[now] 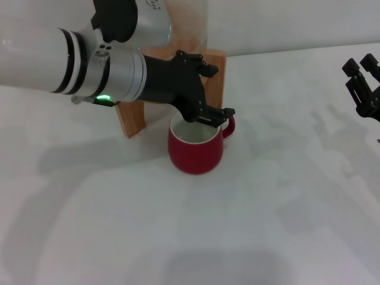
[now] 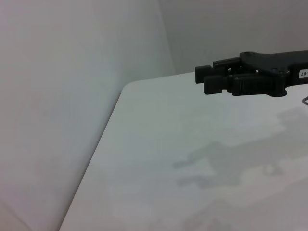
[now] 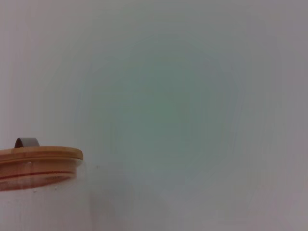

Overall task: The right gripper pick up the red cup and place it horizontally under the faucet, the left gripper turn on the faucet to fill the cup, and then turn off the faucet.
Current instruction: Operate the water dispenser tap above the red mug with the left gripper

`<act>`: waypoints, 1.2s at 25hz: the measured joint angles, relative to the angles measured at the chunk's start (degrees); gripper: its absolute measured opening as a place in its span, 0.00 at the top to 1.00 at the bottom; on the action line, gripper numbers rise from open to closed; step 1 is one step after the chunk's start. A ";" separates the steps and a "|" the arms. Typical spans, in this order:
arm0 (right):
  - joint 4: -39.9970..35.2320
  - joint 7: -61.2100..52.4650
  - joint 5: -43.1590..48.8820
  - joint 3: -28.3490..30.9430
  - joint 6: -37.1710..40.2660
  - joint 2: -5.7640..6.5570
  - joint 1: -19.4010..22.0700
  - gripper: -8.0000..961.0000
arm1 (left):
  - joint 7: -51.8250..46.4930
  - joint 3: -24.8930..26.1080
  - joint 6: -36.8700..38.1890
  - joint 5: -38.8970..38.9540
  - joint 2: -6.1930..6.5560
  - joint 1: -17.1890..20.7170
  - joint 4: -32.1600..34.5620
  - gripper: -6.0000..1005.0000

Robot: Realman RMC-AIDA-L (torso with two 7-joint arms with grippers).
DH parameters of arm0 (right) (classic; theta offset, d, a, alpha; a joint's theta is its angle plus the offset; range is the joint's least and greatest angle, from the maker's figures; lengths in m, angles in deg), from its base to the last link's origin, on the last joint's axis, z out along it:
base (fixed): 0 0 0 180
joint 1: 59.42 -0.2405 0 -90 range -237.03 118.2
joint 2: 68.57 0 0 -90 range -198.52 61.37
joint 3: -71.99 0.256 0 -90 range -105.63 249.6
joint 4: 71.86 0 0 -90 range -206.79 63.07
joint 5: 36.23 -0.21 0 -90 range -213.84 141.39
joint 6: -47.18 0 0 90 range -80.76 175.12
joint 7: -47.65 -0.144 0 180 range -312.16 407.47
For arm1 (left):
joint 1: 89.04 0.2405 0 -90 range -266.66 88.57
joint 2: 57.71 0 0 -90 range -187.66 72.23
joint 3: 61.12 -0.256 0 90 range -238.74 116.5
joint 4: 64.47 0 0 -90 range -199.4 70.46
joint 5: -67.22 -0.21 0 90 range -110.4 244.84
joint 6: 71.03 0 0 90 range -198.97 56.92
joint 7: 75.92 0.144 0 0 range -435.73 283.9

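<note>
From the head view I can't see the faucet: my left gripper [image 1: 205, 98] and its arm cover it. The wooden stand [image 1: 133, 122] shows only in part. The right gripper [image 1: 363, 86] is cut off by the frame edge. In the right wrist view, the dispenser lid [image 3: 38, 161] is cropped too.

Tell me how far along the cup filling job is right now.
Done: the squat dark-red ceramic cup stands upright on the white table in front of the wooden stand, and the black right gripper is clear of it, off to the side. In hand: the black left gripper is above the cup's rim, where the faucet would be, though it is hidden. Whether water flows cannot be told. Left: finishing the fill and shutting off.
</note>
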 joint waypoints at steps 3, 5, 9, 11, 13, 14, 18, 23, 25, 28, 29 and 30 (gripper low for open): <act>0.00 0.00 0.00 0.00 0.01 0.00 0.03 0.60 | 0.29 0.00 -0.11 -0.07 0.00 -0.31 -0.16 0.14; -0.01 0.00 0.00 0.00 0.01 0.00 0.04 0.60 | 0.45 0.00 -0.28 -0.14 0.00 -0.58 -0.57 0.14; -0.01 0.00 0.00 0.06 0.01 0.00 0.06 0.60 | 0.49 0.00 -0.46 -0.58 0.00 -1.20 -1.43 0.14; -0.01 0.00 0.00 0.07 0.01 0.00 0.06 0.60 | 0.49 0.00 -0.63 -0.86 0.00 -1.26 -1.52 0.14; 0.00 0.00 0.00 0.10 0.01 0.00 0.06 0.60 | 0.49 -0.05 -1.03 -0.94 0.00 -1.37 -1.82 0.14; -0.01 0.00 0.00 0.12 0.02 0.00 0.06 0.60 | 0.52 -0.07 -1.18 -0.94 0.00 -1.45 -2.00 0.14; 0.16 0.00 0.00 0.18 0.08 0.00 0.06 0.60 | 0.96 -0.16 -1.48 -0.94 0.00 -1.61 -2.60 0.14; 0.47 0.00 0.00 0.19 0.17 0.00 0.06 0.60 | 1.20 -0.40 -2.80 -0.94 0.00 -1.59 -2.72 0.14; 0.50 -0.01 0.00 0.17 0.18 0.00 0.06 0.60 | 1.20 -0.76 -3.38 -0.94 0.00 -1.51 -2.76 0.14; 0.57 -0.01 0.00 0.11 0.19 0.00 0.06 0.60 | 1.18 -1.17 -4.11 -1.64 -0.08 -1.35 -2.80 0.14; 0.58 0.00 0.00 0.09 0.19 -0.01 0.06 0.60 | 1.11 -1.50 -4.47 -1.89 -0.12 -1.28 -2.80 0.14; 0.59 -0.01 0.00 0.08 0.19 -0.01 0.06 0.60 | 1.02 -1.89 -4.95 -2.06 -0.14 -1.22 -2.79 0.14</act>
